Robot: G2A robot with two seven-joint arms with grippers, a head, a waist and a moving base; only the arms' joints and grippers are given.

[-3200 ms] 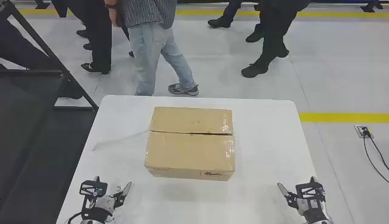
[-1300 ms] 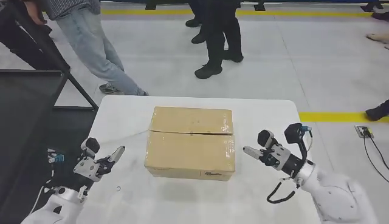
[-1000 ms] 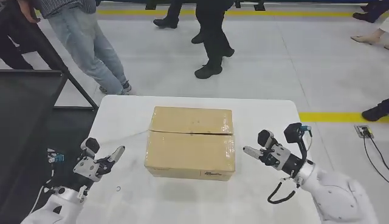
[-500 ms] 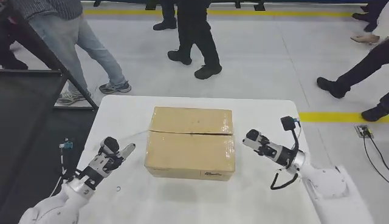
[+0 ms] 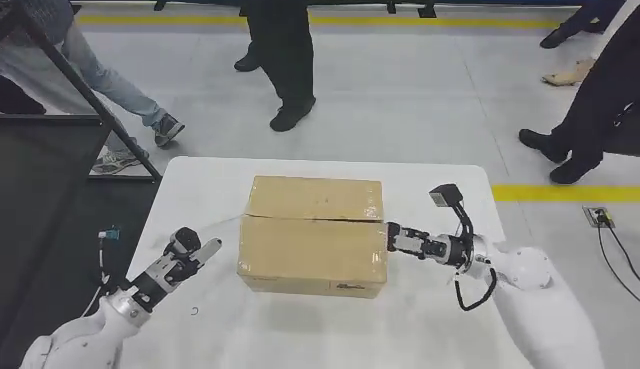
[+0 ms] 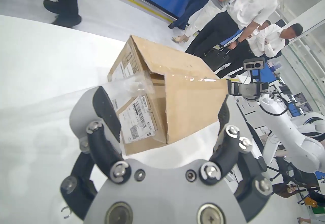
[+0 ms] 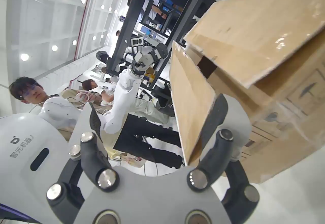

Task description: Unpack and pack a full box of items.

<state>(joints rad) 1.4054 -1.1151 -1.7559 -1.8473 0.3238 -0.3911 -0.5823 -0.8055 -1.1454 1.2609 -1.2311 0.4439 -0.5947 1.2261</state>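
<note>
Both arms have come in from the table's near corners since the earliest frame. The right gripper, just short of the box half a second ago, is now at its right end.

Left side: left gripper [image 5: 203, 249] hangs over the white table [image 5: 440, 309], near the box's left end but apart from it. Its fingers are spread wide with nothing between them. Its wrist view looks straight at that labelled end, where a loose strip of clear tape [image 6: 132, 85] sticks out.

Middle: the cardboard box [image 5: 312, 234] sits mid-table, long side across, top flaps down, seam running left to right.

Right side: right gripper [image 5: 392, 238] is at the right end of the seam, jaws released and wide apart — not clamped. In its wrist view the edge of one top flap [image 7: 193, 108] lies between the fingers, close against one of them; contact cannot be told. A dark gap shows at the seam there.
</note>
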